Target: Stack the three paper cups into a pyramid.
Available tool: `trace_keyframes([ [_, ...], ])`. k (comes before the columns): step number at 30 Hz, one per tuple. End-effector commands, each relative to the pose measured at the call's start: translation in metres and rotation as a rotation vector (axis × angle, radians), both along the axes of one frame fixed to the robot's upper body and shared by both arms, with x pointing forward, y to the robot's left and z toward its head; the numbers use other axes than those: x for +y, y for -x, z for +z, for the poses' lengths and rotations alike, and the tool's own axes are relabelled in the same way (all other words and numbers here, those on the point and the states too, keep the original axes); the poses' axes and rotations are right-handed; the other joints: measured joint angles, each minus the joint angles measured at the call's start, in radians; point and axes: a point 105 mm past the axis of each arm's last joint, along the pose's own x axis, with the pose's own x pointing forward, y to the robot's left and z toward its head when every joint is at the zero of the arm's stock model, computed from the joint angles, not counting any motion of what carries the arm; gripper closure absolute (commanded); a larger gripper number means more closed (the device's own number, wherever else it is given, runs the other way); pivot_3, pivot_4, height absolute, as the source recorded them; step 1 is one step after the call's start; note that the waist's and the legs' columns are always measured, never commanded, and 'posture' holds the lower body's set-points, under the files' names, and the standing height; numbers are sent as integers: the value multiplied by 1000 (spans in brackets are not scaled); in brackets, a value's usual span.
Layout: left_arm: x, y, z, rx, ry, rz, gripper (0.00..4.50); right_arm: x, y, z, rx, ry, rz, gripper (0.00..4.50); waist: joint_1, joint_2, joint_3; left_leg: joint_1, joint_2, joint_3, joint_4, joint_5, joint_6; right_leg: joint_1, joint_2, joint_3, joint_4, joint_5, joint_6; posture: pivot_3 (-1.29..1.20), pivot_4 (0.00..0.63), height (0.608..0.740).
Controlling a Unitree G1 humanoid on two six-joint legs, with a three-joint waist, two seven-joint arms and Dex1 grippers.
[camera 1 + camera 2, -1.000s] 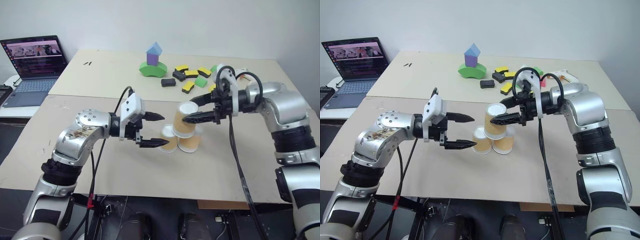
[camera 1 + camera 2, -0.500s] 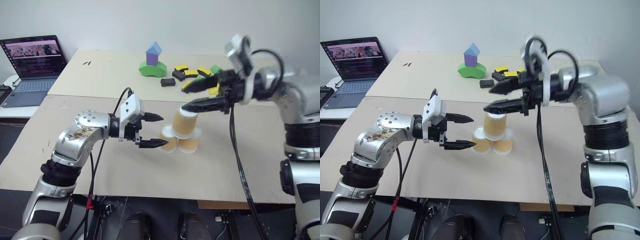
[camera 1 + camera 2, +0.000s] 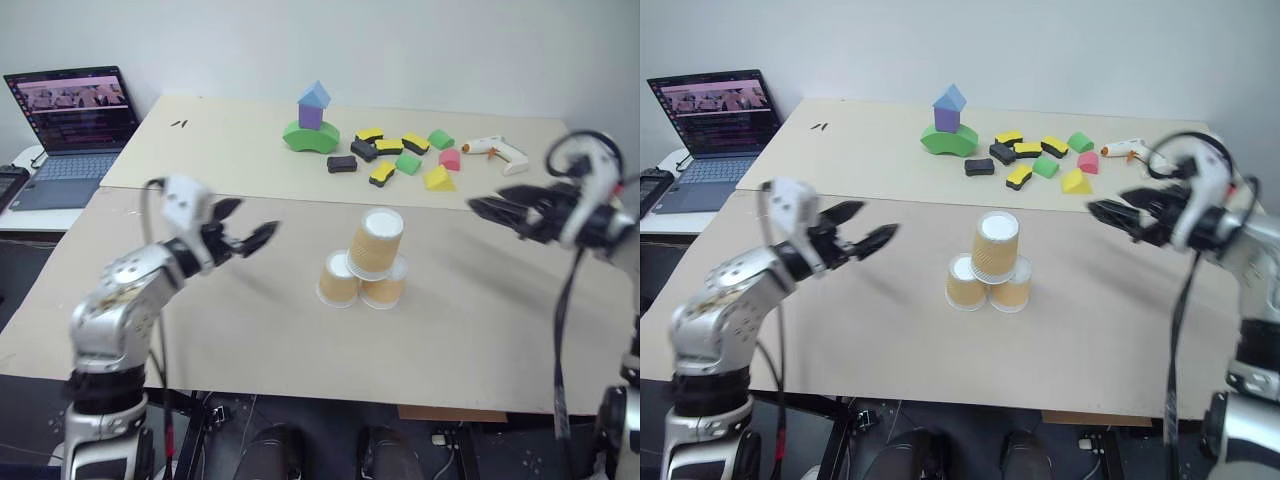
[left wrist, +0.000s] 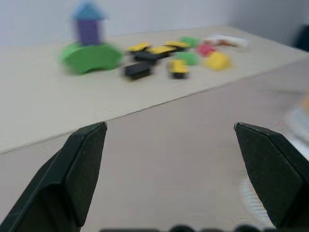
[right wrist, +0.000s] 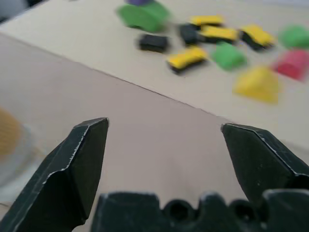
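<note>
Three paper cups (image 3: pixel 365 268) stand as a pyramid (image 3: pixel 988 265) mid-table, both grippers wide and empty.

The head views show two upside-down cups side by side, the third tilted on top, white bottom up. The left gripper (image 3: pixel 243 232) and right gripper (image 3: pixel 497 210) hang well apart. The right wrist view shows scattered foam blocks (image 5: pixel 227 43) beyond its fingers (image 5: pixel 82 164).

the three paper cups (image 3: pixel 365 270) have ribbed tan-orange paper sides with smooth white bottoms. the table (image 3: pixel 240 330) has a matt, pale beige top, and the foam blocks (image 3: pixel 400 155) on it look soft and matt. each gripper's fingers (image 4: pixel 79 169) are matt black plastic.
</note>
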Motion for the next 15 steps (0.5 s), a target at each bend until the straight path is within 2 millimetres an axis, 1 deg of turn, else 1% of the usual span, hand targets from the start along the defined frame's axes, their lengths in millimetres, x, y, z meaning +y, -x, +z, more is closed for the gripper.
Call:
trace_keyframes([
  [1,43,-7,0,-48,-15,281,0,-18,-13,-10,-46,133,-214,119,-7,0,0,0,0,1,0,0,0,0,0,0,0,0,0,0,150,705],
  [3,67,-12,-11,-46,7,443,0,-30,-26,-29,-36,177,-357,119,-12,0,0,5,-1,2,2,0,-1,4,0,2,-3,0,0,0,150,705],
  [4,77,-13,-17,-45,29,508,0,-32,-31,-36,-45,166,-408,119,-15,0,0,8,-1,3,1,1,-2,6,-1,3,-3,0,0,0,150,705],
  [6,96,-13,-28,-47,47,639,0,-30,-37,-48,-73,177,-449,119,-17,0,0,12,0,3,1,-1,-7,10,-2,3,-2,0,0,0,150,705],
  [7,103,-12,-34,-43,45,693,0,-29,-40,-51,-90,131,-473,119,-18,0,0,12,-1,3,1,-2,-8,9,-2,4,-2,0,-1,0,150,705],
  [8,107,-11,-40,-48,30,734,0,-26,-42,-52,-111,66,-486,119,-18,0,0,12,-1,3,1,-2,-8,8,-3,4,0,1,-1,0,150,705],
  [11,114,-10,-54,-49,33,821,0,-24,-44,-58,-145,14,-515,119,-16,0,0,9,-1,3,1,2,-3,3,-2,5,1,1,-1,0,150,705],
  [15,120,-8,-62,-82,32,896,0,-21,-42,-63,-187,-43,-524,119,-12,0,0,4,-2,3,0,3,-3,2,-1,2,1,1,-1,0,150,705],
])
